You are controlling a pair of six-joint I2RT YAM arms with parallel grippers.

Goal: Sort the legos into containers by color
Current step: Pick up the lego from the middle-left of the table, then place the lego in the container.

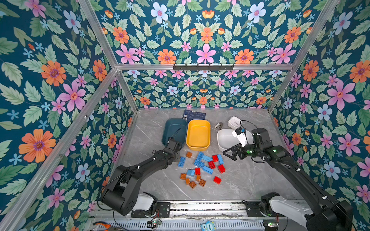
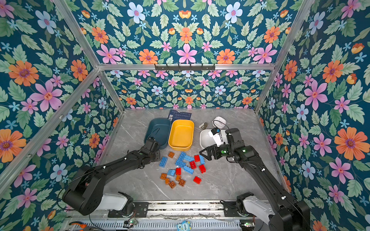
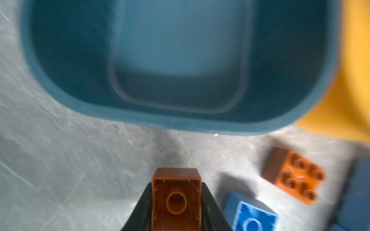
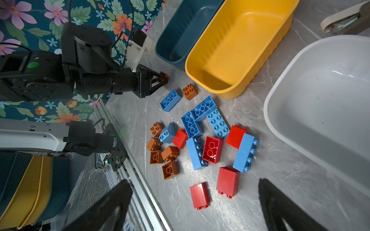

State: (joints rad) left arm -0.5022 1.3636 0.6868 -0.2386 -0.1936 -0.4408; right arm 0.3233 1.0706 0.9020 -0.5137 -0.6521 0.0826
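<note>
Right now the piece that matters is the brown-orange brick [image 3: 176, 202], which is pinched between the jaws of your left gripper [image 4: 165, 79]. Its hollow underside faces the wrist camera and the pads press on its two side walls. It hangs clear of the grey table [image 1: 244, 180], just short of the near rim of the teal tub [image 3: 180, 124], not yet over the opening. That tub looks bare inside, and so do the yellow tub [image 4: 226, 94] beside it and the white tub [image 4: 320, 90] further along, so I judge you are on the carry-and-drop step for the very first brick. The rest of the legos [image 4: 200, 136] lie loose in front of the tubs. One more brown brick [image 4: 189, 91] and a blue brick [image 4: 170, 100] sit nearest your held piece. Your right gripper [image 1: 228, 154] hovers near the white tub with its jaws spread wide and nothing between them. Next, you need to bring the brick past the teal rim and over the tub floor before you let the jaws part; released where it is now, it would probably land on the table or clip the rim. Whichever tub you choose, every other brown piece must go there too.
</note>
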